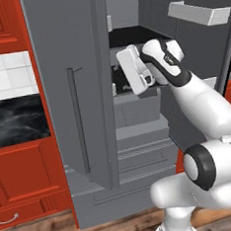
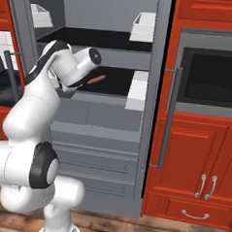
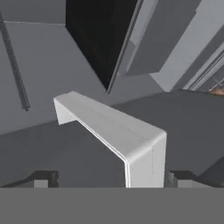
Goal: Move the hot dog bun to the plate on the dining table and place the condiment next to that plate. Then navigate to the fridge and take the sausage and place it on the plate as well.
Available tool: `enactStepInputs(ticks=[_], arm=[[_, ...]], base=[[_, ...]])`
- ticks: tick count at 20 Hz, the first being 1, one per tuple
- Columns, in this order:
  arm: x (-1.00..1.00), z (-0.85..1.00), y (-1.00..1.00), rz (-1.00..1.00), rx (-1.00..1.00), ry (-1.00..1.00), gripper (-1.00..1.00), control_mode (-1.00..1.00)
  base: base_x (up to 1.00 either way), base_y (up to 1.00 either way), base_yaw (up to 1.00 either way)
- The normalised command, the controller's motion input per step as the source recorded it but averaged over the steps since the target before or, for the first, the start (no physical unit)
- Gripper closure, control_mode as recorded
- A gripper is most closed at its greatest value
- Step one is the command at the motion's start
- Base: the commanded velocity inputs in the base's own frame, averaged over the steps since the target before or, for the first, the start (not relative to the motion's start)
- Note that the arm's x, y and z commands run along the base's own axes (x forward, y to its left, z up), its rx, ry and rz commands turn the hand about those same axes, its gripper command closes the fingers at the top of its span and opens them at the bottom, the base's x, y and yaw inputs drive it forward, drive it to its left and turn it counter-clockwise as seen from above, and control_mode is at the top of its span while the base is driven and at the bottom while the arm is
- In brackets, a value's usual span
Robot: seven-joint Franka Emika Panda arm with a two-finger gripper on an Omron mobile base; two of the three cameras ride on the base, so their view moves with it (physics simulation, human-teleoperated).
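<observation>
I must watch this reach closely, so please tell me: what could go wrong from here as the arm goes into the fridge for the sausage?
1. The sausage lies deep on a dark shelf. The open pincer points at a door bin, not at it, so it may knock the bin.
2. The arm passes close to the fridge door edge and could scrape it.
3. A thin, round sausage may roll away if nudged.

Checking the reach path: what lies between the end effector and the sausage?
Hand view: a white bin stands right before the open end effector; beyond it, grey door and fridge walls and part of a black shelf, with no sausage in view.
</observation>
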Motion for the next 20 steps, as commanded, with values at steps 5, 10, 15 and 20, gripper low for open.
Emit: enactStepInputs(ticks=[5, 10, 15, 20], arm=[[0.00, 0.10, 0.34, 0.07, 0.00, 0.05, -1.00, -1.00], [0.00, 0.01, 0.42, 0.09, 0.03, 0.06, -1.00, -1.00], [-0.10, 0.00, 0.55, 0.19, 0.03, 0.09, -1.00, -1.00], [-0.44, 0.00, 0.59, 0.21, 0.00, 0.00, -1.00, -1.00]], base=[[0.00, 0.00, 0.00], [0.00, 0.00, 0.00], [0.00, 0.00, 0.00], [0.00, 0.00, 0.00]])
